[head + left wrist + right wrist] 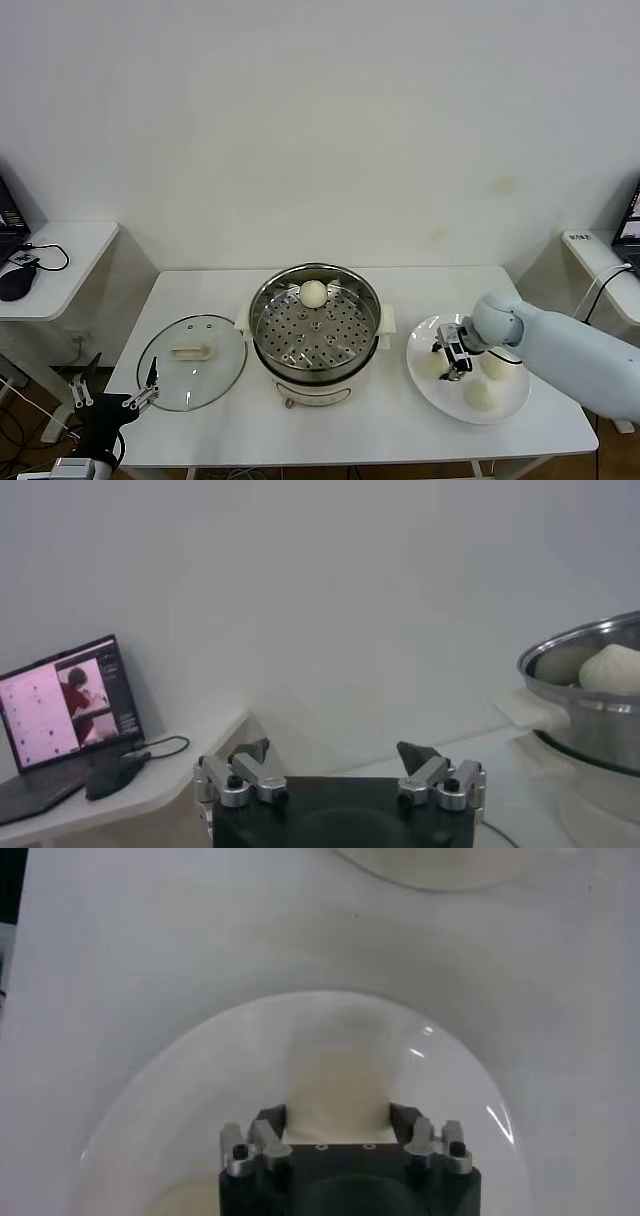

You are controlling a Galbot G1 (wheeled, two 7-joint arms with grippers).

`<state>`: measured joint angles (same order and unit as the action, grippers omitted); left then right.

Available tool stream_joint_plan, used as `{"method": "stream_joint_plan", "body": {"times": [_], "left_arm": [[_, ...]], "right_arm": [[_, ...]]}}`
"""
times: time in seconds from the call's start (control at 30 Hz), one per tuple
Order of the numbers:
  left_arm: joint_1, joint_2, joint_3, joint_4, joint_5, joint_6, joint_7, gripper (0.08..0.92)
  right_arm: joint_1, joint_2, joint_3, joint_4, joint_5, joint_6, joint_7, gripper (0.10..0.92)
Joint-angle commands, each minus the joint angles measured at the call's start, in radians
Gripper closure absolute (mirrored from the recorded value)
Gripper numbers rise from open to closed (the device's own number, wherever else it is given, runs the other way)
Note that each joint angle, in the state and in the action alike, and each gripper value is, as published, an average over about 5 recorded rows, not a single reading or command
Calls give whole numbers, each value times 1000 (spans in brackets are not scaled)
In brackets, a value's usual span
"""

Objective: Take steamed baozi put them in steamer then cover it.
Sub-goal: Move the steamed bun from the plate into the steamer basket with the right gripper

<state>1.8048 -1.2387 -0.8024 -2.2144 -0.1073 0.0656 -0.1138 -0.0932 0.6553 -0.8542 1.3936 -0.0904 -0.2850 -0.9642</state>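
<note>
The right gripper [452,361] is down on the white plate [424,384], its fingers closing around a baozi [338,1083], not yet gripping it. Two more buns [482,394] lie on the plate. One bun [313,293] sits in the steamer [315,325]. The cover [191,361] lies beside it. The left gripper [340,768] hangs wide open and empty off the table's left edge.

My head camera looks down on the white tabletop [400,420]; my left wrist camera faces sideways, sharing the round shiny steel steamer [315,325]; my right wrist camera hovers close over the flat white plate [150,1108].
</note>
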Motion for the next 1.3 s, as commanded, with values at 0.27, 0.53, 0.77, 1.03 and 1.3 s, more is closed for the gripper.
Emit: {"method": "stream_joint_plan", "body": {"times": [0.27, 0.53, 0.77, 1.03, 1.3], "left_arm": [[-9, 8, 7, -3, -7, 0, 1, 177], [-25, 16, 17, -4, -12, 3, 2, 177], [-35, 19, 19, 2, -17, 4, 3, 177], [-36, 17, 0, 7, -19, 4, 3, 177], [-33, 2, -21, -21, -20, 12, 6, 177]], "right_arm": [[503, -114, -173, 139, 220, -56, -78, 406], [796, -15, -304, 193, 388, -124, -42, 396], [837, 188, -355, 219, 564, -237, 49, 389], [683, 434, -351, 135, 625, -328, 163, 389], [565, 587, -357, 5, 624, -375, 239, 389]]}}
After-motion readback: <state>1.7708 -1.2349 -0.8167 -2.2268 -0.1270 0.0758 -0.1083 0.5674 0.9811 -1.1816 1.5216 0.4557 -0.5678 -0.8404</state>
